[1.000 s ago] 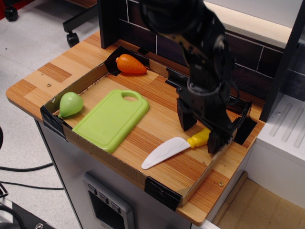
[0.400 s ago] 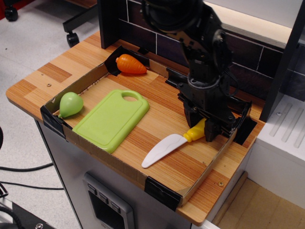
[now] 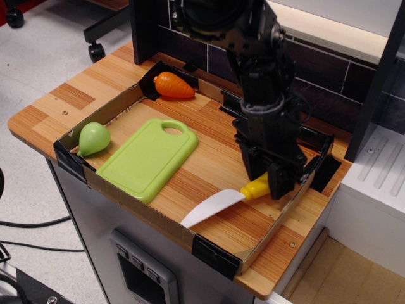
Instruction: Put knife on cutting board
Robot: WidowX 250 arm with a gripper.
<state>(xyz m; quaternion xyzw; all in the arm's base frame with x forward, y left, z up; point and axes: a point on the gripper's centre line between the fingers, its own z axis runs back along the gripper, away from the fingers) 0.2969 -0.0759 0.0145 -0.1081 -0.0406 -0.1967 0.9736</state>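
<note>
While a black gripper (image 3: 266,182) pinches its yellow handle, the white-bladed plastic knife (image 3: 223,200) sits right of the light green cutting board (image 3: 147,159) on a striped wooden table (image 3: 82,95) over grey floor (image 3: 38,44).

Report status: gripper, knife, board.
Gripper shut on knife at its yellow handle, blade tilted. Cutting board bare, to the left. Path between looks clear.
</note>
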